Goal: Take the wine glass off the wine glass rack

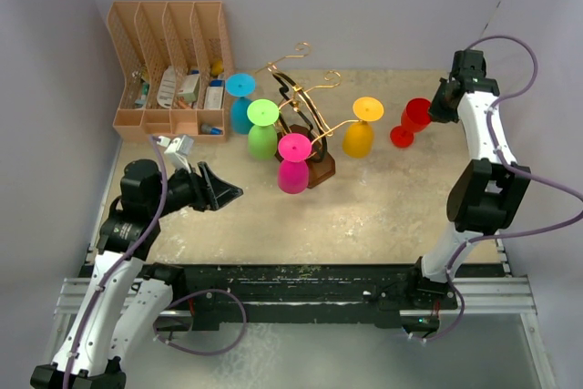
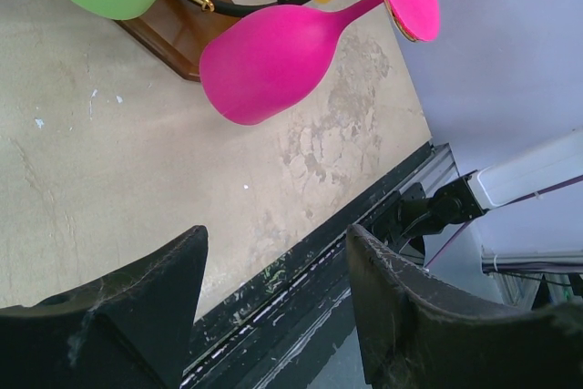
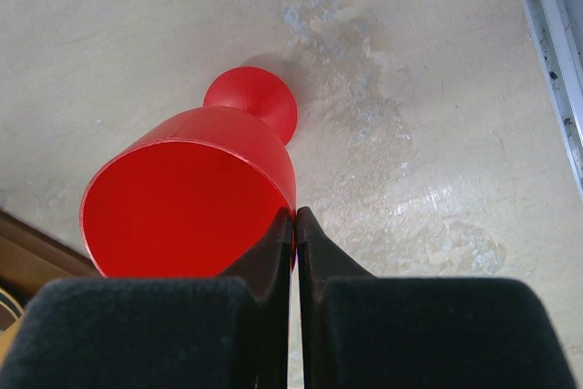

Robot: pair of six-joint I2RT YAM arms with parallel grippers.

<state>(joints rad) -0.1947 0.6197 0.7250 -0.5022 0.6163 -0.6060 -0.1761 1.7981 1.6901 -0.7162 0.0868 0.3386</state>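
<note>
Wine glasses: five are showing, one each in blue [image 1: 240, 114], green [image 1: 262, 138], pink [image 1: 292, 173], orange [image 1: 358, 138] and red.
Wine glass rack [image 1: 321, 168]: one is standing mid-counter, with gold wire arms rising from a dark brown base.
Glasses on the rack: four are hanging foot up and bowl down, the blue, green, pink and orange ones, with their long axes running roughly vertical.
Red wine glass [image 3: 187, 198]: it is sitting off the rack, well to the right of it, over the far right part of the counter [image 1: 383, 216].
Red glass direction: its mouth is facing up toward the right wrist camera and its foot is pointing down at the counter. Its long axis is running at a clear slant. Whether the foot is touching the counter cannot be told.
Right hand [image 3: 294, 216]: its fingers are pressing together on the rim wall of the red wine glass.
Left hand [image 2: 273, 234]: it is hovering with its fingers spread wide and gripping nothing, near the pink glass but apart from it.
Desk organiser [image 1: 168, 61]: one tan slotted one is standing at the far left corner.
</note>
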